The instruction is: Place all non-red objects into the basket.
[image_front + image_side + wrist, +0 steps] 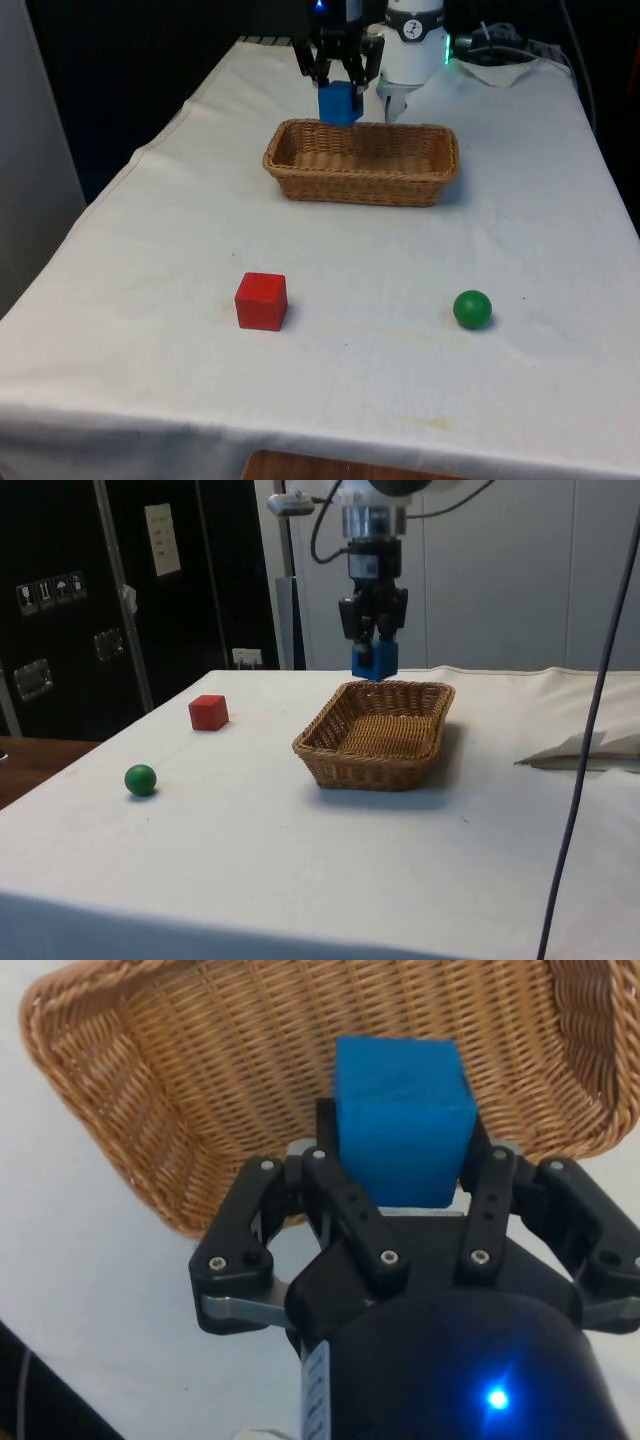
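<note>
A blue cube [339, 102] [374, 659] [401, 1120] hangs in the air with my gripper [338, 78] [374, 630] [400, 1175] shut on it. It is held just above the far end of the wicker basket [360, 185] [330, 765] [150, 1110], over its inside near the rim. A red cube [261, 301] [208, 712] rests on the cloth near the front, toward the front view's left. A green ball [472, 309] [140, 779] lies near the front, toward the front view's right. Nothing lies in the basket.
A crumpled white cloth or paper [505, 68] [585, 750] lies at the far corner beside the robot's base. A cable [590, 710] hangs down in the side view's foreground. A wooden surface [330, 468] shows below the table's near edge.
</note>
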